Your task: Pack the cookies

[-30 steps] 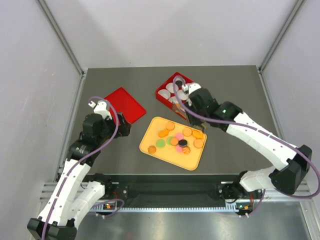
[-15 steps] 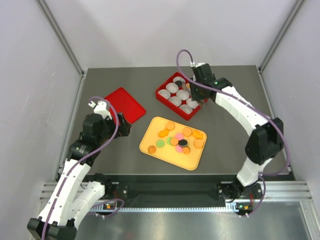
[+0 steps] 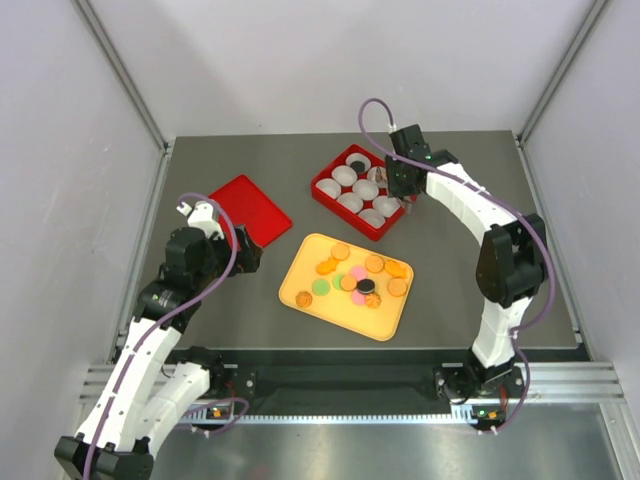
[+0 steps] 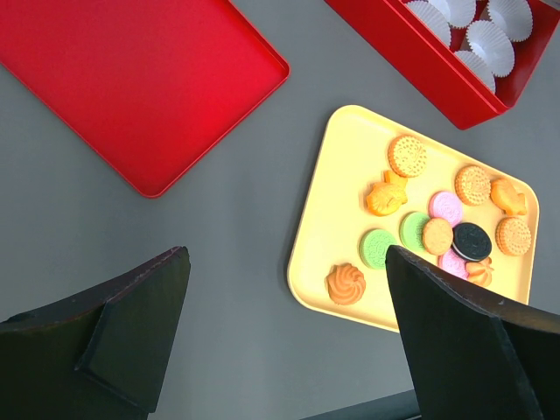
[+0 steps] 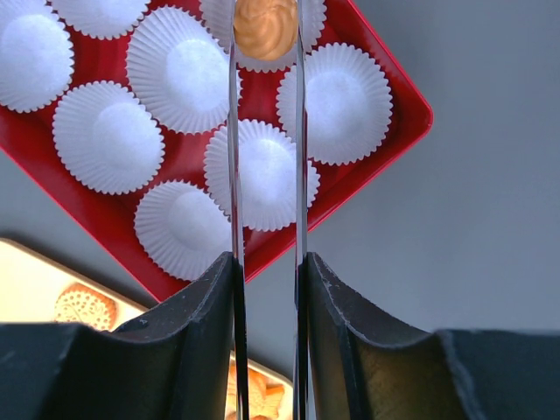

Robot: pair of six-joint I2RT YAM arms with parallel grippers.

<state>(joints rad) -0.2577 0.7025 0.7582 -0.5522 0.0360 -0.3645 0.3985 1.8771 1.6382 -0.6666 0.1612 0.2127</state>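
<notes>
Your right gripper (image 3: 396,186), narrow, pinches an orange swirl cookie (image 5: 265,22) right over the red box's (image 5: 411,109) paper cups (image 5: 262,175), your left gripper (image 4: 284,254) is wide and empty, and roughly a dozen cookies (image 4: 446,232) are unpacked on the yellow tray (image 4: 341,175) nearer to you than the right gripper.

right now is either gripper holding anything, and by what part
The right gripper pinches an orange swirl cookie by its opposite edges; the left gripper is open and empty.

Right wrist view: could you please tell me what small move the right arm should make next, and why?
Probably lower the right gripper slightly and open it. It is shut on an orange swirl cookie, which hangs right over a white paper cup in the red box. Releasing from lower down should land the cookie in that cup.
</notes>
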